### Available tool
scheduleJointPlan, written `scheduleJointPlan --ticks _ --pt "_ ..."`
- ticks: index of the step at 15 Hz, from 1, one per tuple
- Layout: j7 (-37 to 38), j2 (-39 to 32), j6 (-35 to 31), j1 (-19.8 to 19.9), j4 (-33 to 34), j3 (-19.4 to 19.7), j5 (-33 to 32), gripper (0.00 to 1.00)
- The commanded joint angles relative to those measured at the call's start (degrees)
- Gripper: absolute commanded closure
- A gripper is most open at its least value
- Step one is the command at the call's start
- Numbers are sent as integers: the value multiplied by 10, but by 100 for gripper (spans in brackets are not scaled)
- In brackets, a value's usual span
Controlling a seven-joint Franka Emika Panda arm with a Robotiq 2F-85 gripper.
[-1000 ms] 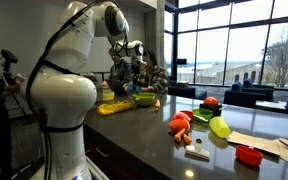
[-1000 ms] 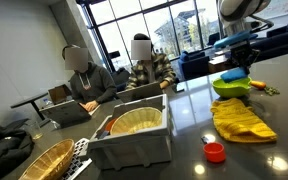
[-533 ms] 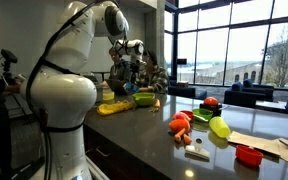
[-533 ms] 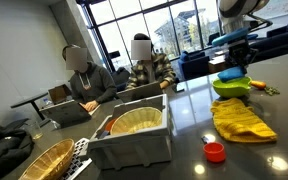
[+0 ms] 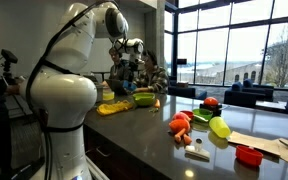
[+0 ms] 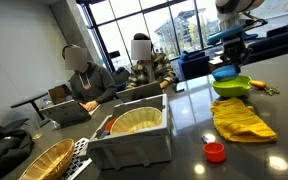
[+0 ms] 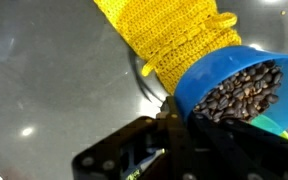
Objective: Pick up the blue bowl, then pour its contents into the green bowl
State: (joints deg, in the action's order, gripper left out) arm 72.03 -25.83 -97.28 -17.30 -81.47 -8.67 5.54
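My gripper [image 7: 176, 118] is shut on the rim of the blue bowl [image 7: 234, 85], which is full of dark brown beans. In an exterior view the blue bowl [image 6: 225, 73] hangs in the gripper [image 6: 230, 58] just above the green bowl [image 6: 231, 87]. In the wrist view only a sliver of the green bowl [image 7: 276, 124] shows under the blue one. In an exterior view the gripper [image 5: 132, 75] is over the green bowl [image 5: 143, 99] at the far end of the counter; the blue bowl is hard to make out there.
A yellow knitted cloth [image 6: 241, 120] lies beside the green bowl and also shows in the wrist view [image 7: 174, 35]. A small red bowl [image 6: 214, 152] and a grey bin [image 6: 134, 137] stand on the dark counter. Toy fruit [image 5: 184, 125], a lime-yellow rounded object [image 5: 219, 127] and another red bowl [image 5: 248, 155] lie nearer. People sit behind.
The gripper with the blue bowl has shifted slightly left and up over the green bowl. Nothing else has moved.
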Motion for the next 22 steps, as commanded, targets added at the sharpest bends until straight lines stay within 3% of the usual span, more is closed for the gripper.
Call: scheduleJointPlan --ticks 1,10,22 --pt "25 -29 22 -9 50 5 13 99" --pt "66 -78 42 -3 116 22 13 99" --pt "60 -91 73 52 120 34 83 99"
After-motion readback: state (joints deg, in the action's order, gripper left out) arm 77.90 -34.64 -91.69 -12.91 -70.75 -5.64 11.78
